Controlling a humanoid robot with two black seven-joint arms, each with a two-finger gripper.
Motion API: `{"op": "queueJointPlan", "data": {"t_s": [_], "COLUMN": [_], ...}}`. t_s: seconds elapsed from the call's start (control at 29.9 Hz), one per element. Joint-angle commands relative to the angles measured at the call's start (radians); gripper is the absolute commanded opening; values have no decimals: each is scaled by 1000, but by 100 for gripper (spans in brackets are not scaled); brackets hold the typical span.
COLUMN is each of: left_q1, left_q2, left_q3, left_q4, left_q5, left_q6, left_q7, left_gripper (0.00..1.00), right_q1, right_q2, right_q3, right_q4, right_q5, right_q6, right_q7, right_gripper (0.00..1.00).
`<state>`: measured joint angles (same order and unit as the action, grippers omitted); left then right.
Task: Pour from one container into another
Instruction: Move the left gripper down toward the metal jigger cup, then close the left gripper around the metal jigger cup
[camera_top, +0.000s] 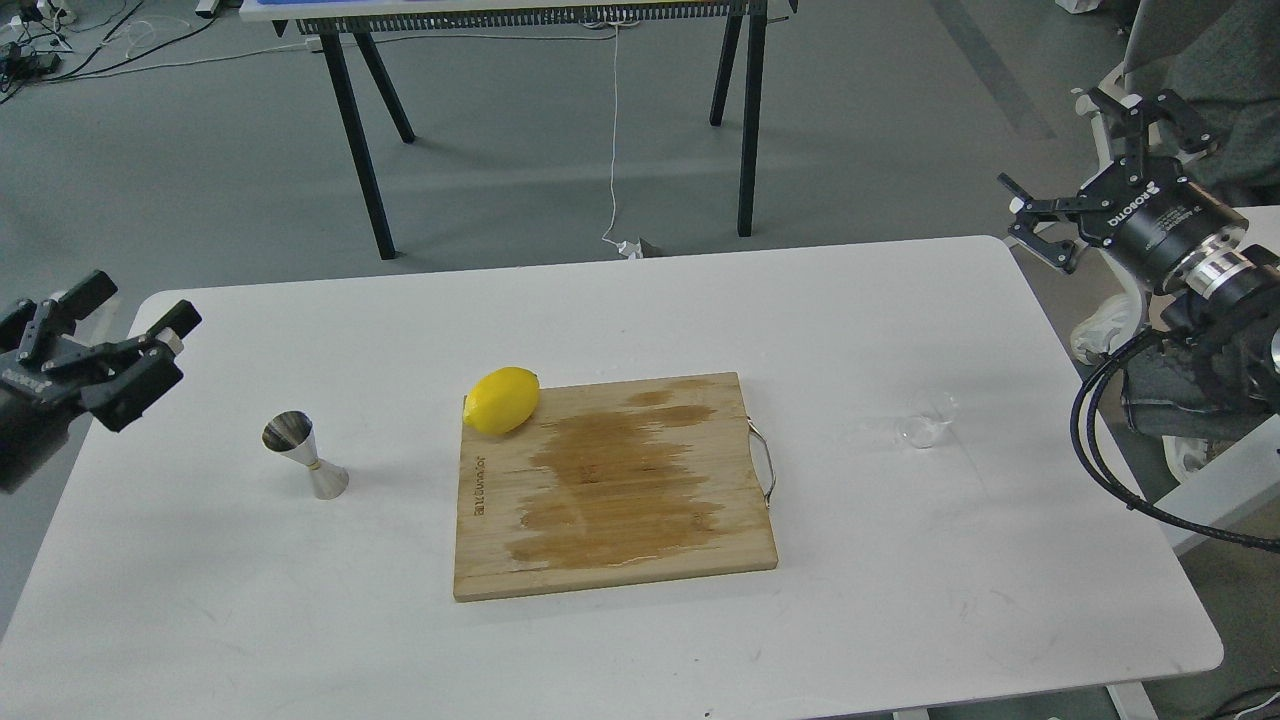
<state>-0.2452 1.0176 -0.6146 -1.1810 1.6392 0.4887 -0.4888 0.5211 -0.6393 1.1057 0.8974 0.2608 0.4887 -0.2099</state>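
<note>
A small clear glass cup stands on the white table, to the right of the cutting board. The steel jigger stands upright on the table's left side. My left gripper hovers open at the table's left edge, up and to the left of the jigger, holding nothing. Beyond the table's far right corner, my right gripper is open and empty, well above and behind the glass cup.
A wooden cutting board with a wet stain and a metal handle lies mid-table. A yellow lemon rests on its far left corner. Black table legs stand on the floor behind.
</note>
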Motion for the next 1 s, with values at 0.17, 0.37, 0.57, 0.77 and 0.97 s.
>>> {"op": "queueJointPlan", "data": {"t_s": [0.17, 0.37, 0.57, 0.77, 0.97], "left_q1": [125, 138, 139, 139, 129], "left_q2": [-117, -238, -326, -367, -421], "left_q3": [1, 1, 6, 6, 9], "left_q4": [70, 103, 182, 225, 303], "left_q5": [-4, 1, 4, 2, 2], "left_q6": [0, 0, 0, 0, 0], "left_q7": [0, 0, 0, 0, 0], "left_gripper": [98, 98, 98, 98, 98], "right_q1": [-6, -6, -7, -7, -7], "right_q2": [0, 0, 0, 0, 0], "right_q3": [0, 3, 3, 2, 3], "right_q4": [0, 0, 2, 2, 3], "right_q5": [0, 0, 0, 0, 0], "right_q6": [0, 0, 0, 0, 0], "right_q7": [0, 0, 0, 0, 0], "right_gripper": [99, 99, 99, 99, 99]}}
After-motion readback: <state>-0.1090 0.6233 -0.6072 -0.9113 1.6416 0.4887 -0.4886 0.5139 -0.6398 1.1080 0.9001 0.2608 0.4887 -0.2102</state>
